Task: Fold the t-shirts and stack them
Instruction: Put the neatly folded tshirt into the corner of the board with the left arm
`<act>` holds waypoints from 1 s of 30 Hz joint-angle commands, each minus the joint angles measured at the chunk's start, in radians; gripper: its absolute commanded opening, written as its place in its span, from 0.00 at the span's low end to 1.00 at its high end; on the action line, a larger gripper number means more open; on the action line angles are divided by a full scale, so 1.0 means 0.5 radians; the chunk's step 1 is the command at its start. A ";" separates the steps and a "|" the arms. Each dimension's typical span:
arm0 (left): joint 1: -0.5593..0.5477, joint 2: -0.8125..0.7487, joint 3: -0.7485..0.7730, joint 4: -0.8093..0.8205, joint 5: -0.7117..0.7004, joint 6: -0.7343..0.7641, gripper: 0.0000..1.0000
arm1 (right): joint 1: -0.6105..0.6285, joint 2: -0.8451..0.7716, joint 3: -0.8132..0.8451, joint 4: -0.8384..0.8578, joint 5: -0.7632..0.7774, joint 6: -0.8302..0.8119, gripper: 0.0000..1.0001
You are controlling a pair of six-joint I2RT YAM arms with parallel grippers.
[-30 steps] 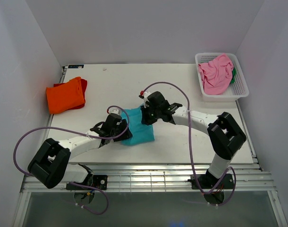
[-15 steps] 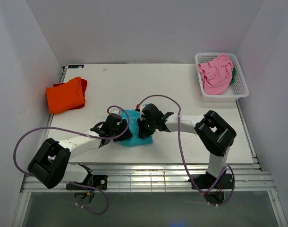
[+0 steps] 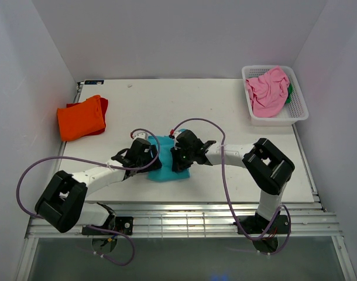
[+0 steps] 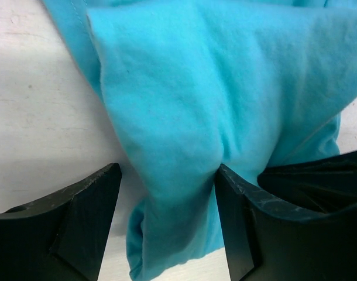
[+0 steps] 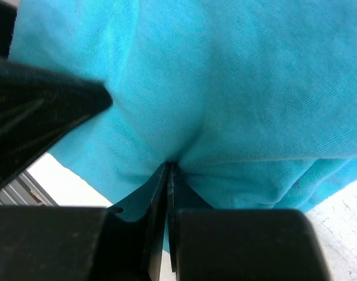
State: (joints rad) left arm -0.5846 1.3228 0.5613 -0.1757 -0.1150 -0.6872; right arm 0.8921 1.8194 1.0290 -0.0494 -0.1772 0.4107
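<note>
My right gripper is pinched together on a fold of the teal shirt, my left gripper stands apart over its edge, and this soft, light, limp cloth, lying on the smooth white table well left of the basket, is best taken at corners, I think.

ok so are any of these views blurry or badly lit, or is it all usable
Top external: even soft light, sharp throughout, faint shadows on the table, no glare on the teal t-shirt. Left wrist: cloth in focus; fingers of the left gripper close to the lens, dark, little detail. Right wrist: weave crisp; the right gripper near-black, a shadowed crease where it pinches the cloth.
</note>
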 commanded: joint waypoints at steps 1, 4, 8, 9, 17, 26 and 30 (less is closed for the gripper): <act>0.068 0.066 0.034 -0.057 -0.062 0.058 0.76 | 0.035 -0.009 -0.095 -0.263 0.057 -0.027 0.08; 0.144 0.137 0.025 0.041 0.018 0.083 0.77 | 0.038 -0.028 -0.095 -0.275 0.063 -0.036 0.08; 0.187 0.253 0.055 0.158 0.095 0.104 0.77 | 0.041 -0.034 -0.079 -0.291 0.066 -0.048 0.08; 0.187 0.278 0.068 0.182 0.119 0.107 0.77 | 0.038 -0.037 -0.076 -0.291 0.072 -0.051 0.08; 0.187 0.361 0.022 0.400 0.472 0.046 0.77 | 0.041 -0.013 -0.033 -0.315 0.075 -0.067 0.08; 0.117 0.321 -0.037 0.428 0.613 0.061 0.77 | 0.050 0.036 0.022 -0.318 0.063 -0.073 0.08; 0.074 0.382 -0.027 0.471 0.641 0.037 0.77 | 0.057 0.040 0.037 -0.331 0.066 -0.079 0.08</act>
State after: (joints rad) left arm -0.5064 1.4757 0.5797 0.1215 0.1215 -0.6514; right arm 0.9058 1.8072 1.0416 -0.1143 -0.1593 0.3958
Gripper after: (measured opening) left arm 0.763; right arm 0.078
